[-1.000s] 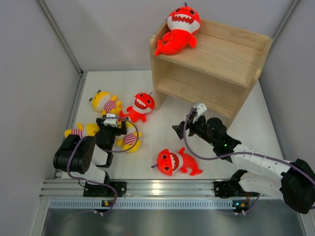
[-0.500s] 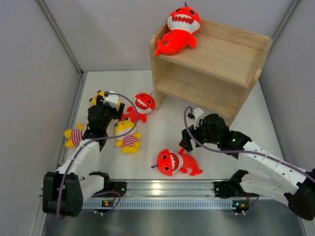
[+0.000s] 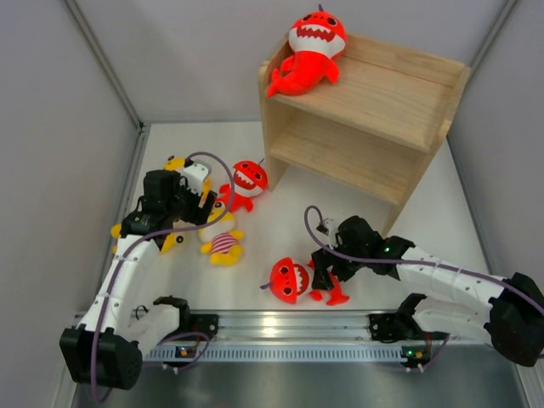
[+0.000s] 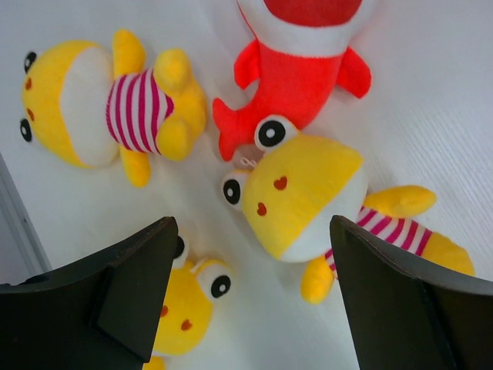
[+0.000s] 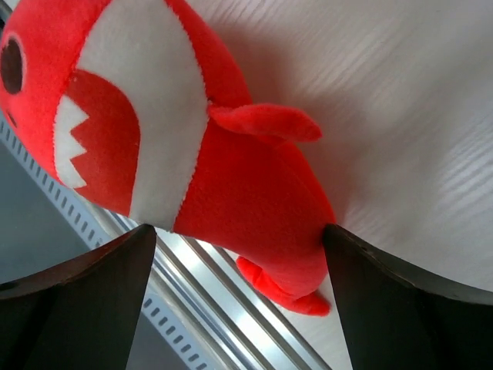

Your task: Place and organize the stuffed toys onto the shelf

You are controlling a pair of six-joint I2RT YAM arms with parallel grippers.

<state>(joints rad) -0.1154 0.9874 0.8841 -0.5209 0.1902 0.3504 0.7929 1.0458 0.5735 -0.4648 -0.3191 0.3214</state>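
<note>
The wooden shelf (image 3: 399,89) stands at the back right with one red shark (image 3: 310,51) on its top board. A second shark (image 3: 246,180) lies on the table by the shelf's left side. A third shark (image 3: 291,280) lies near the front edge. My right gripper (image 3: 327,268) is open, its fingers either side of this shark's body (image 5: 231,185); the right finger touches it. My left gripper (image 3: 202,200) is open, hovering above three yellow striped toys (image 4: 100,108) (image 4: 308,200) (image 4: 189,308) and a shark (image 4: 300,69).
A metal rail (image 3: 280,323) runs along the table's front edge, right beside the front shark. Grey walls close in the left, back and right sides. Purple cables loop off both wrists.
My left arm has risen higher over the yellow toys. My right gripper has moved from beside the shelf down and forward onto the front shark.
</note>
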